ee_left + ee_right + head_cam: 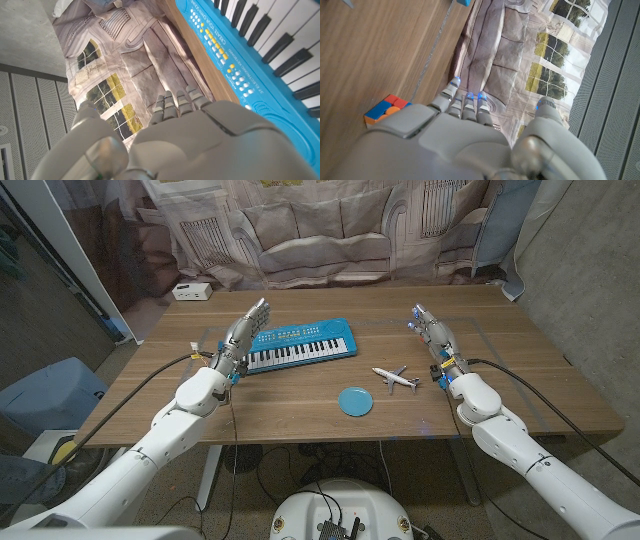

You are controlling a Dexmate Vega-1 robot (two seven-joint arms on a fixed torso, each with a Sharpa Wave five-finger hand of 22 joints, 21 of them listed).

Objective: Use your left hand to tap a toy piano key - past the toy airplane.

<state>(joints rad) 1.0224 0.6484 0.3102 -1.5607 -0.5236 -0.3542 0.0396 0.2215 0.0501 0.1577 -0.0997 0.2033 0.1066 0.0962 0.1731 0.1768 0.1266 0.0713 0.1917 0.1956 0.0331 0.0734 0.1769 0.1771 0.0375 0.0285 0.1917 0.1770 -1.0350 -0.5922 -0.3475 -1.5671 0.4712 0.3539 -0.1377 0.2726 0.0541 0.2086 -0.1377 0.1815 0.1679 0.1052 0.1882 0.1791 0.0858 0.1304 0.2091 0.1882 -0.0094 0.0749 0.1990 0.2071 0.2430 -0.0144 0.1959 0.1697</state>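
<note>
Your left hand (240, 335), fingers spread and holding nothing, hovers at the left end of the light, rigid blue plastic toy piano (298, 346) on the wooden table (300, 415); press one springy white key gently.

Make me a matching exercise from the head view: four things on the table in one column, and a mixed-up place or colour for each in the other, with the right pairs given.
Things:
1. toy piano
2. toy airplane
3. round disc
4. white box

Descriptions:
A. at the far left corner of the table
B. white, between the disc and the right hand
C. blue body with black and white keys, beside the left hand
D. flat and teal, nearest the table's front edge

Pairs: 1-C, 2-B, 3-D, 4-A
</note>
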